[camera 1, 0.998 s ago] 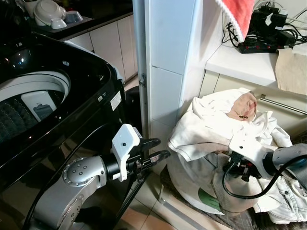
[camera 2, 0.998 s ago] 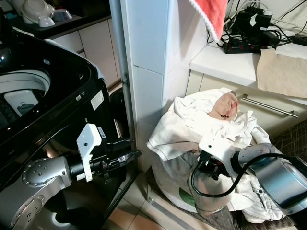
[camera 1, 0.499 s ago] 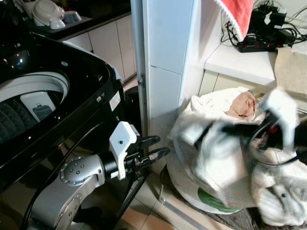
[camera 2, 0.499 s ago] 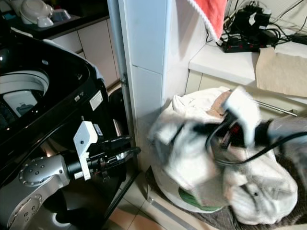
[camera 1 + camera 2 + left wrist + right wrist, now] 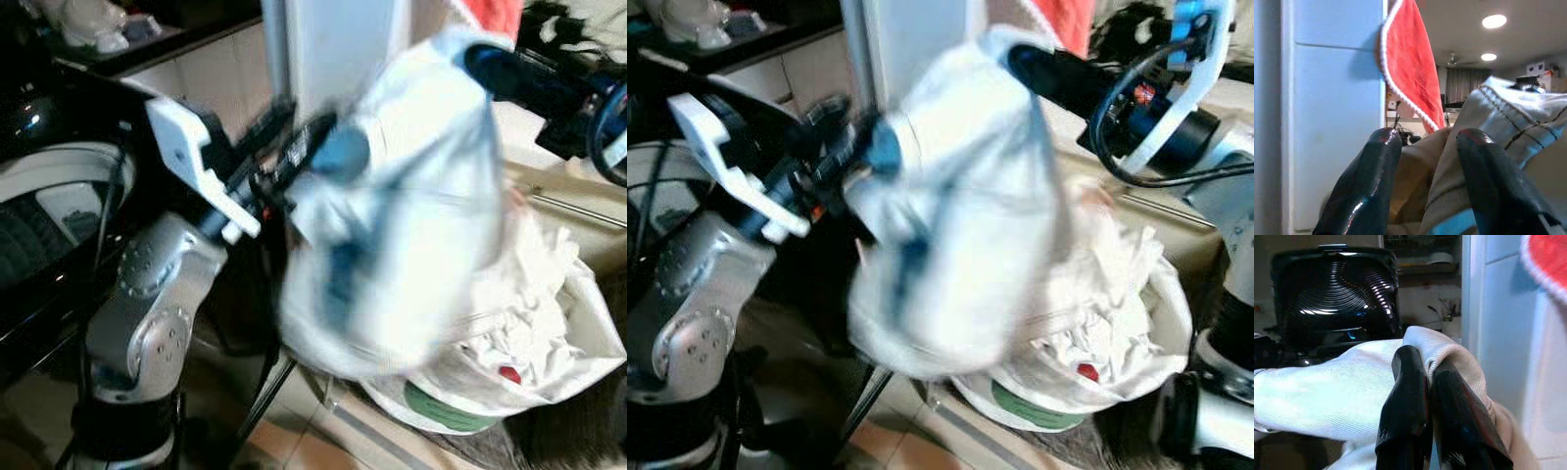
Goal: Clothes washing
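White cotton garment [image 5: 392, 206] hangs mid-air between my claws, above the white laundry bag [image 5: 549, 333] at five o'clock. My right claw [image 5: 1422, 377] pinches its fold; my left claw [image 5: 1422, 152], fingers apart, reaches in to share the load toward the black top-loading washer [image 5: 49, 196] at nine o'clock.

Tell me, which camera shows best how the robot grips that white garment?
The right wrist view: its two fingers are sharply seen pinching a fold of the white garment. Both eye views show it lifted but blurred; the left wrist view shows cloth between spread fingers.
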